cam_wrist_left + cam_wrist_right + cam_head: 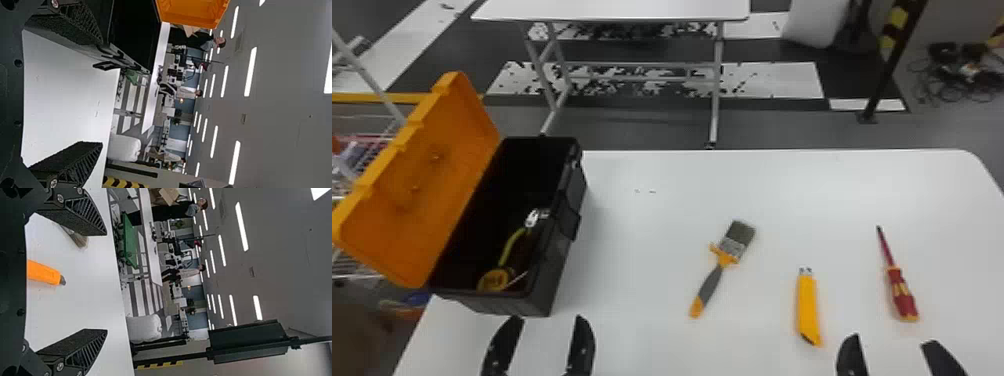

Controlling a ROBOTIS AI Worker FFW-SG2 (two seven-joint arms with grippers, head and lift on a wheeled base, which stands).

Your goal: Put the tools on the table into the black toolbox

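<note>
Holding both grippers wide open, we are gripping nothing with either the left gripper (548, 322) or the right gripper (891, 341). Just beyond our left gripper, the black plastic toolbox (562, 250) is standing with its ribbed orange lid (447, 165) raised. Inside it, a yellow-handled, metal-headed tool (511, 245) and a round yellow object (494, 280) are lying. On the white rectangular table (642, 240), a flat paintbrush with a grey-and-orange handle (723, 260) is lying ahead, between our grippers. Ahead and left of our right gripper, we are seeing a slim yellow utility knife (808, 307); straight ahead of that gripper, a red-and-yellow screwdriver (897, 285) is resting.
</note>
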